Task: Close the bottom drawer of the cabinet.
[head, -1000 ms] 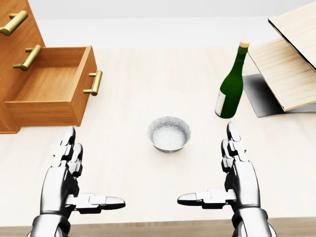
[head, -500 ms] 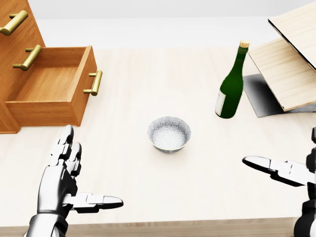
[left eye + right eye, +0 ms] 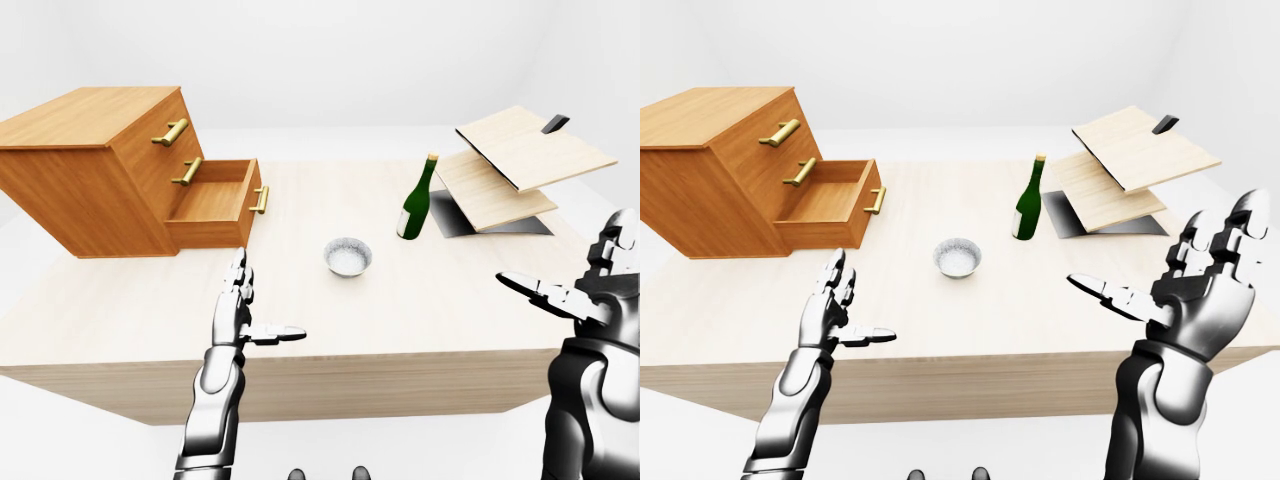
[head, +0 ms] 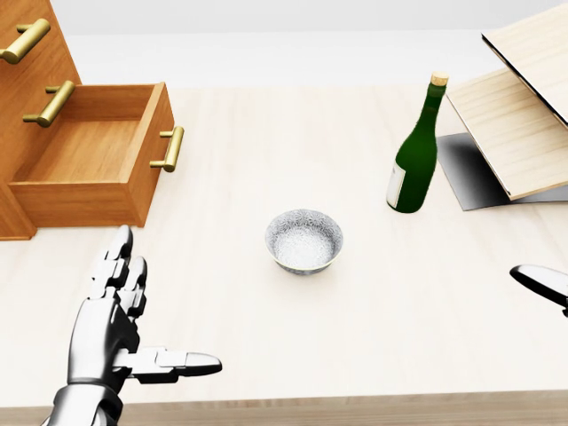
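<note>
A wooden cabinet (image 3: pixel 90 170) with brass handles stands on the table at the left. Its bottom drawer (image 4: pixel 89 169) is pulled out, and the inside looks empty. The drawer's brass handle (image 4: pixel 170 148) faces right in the head view. My left hand (image 4: pixel 151 311) is open over the table, below the drawer and apart from it, fingers straight and thumb pointing right. My right hand (image 3: pixel 1160 275) is open and raised at the far right, over the table's right side. Only its thumb tip (image 4: pixel 540 282) shows in the head view.
A small grey bowl (image 4: pixel 303 240) sits mid-table, right of the drawer. A green wine bottle (image 4: pixel 415 151) stands upright further right. Slanted wooden boards on a dark stand (image 4: pixel 524 115) fill the right corner. The table's near edge (image 4: pixel 284 410) runs along the bottom.
My right hand has swung out to the right and up, leaving the head view except for its thumb tip. The left hand, the drawer and the camera have stayed put.
</note>
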